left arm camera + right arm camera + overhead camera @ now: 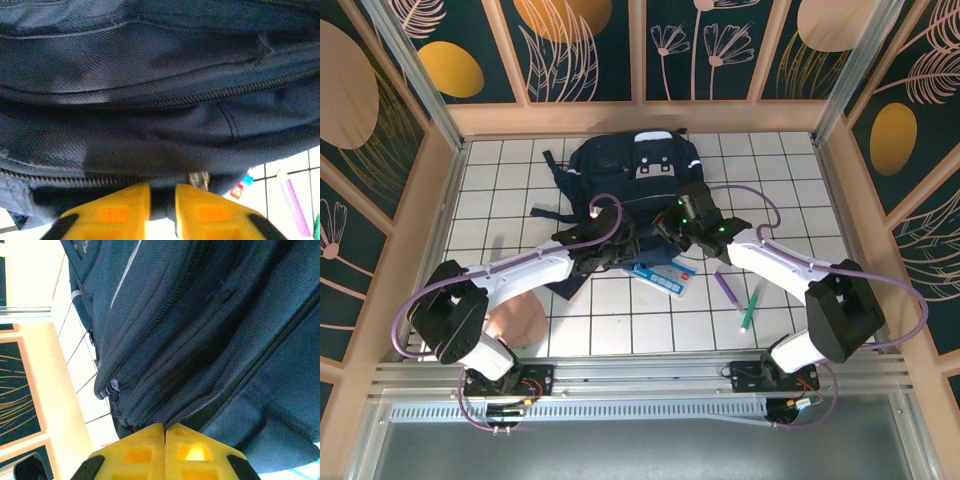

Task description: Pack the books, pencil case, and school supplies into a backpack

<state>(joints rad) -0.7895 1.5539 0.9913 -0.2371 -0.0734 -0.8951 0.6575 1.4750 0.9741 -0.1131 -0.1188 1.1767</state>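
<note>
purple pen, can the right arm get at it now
Probably yes: the purple pen lies bare on the tiles beside it; the right gripper, shut at the backpack, must pull back.

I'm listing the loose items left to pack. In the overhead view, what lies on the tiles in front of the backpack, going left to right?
Peach round object → dark navy flat item → light-blue flat item → purple pen → green pen.
</note>
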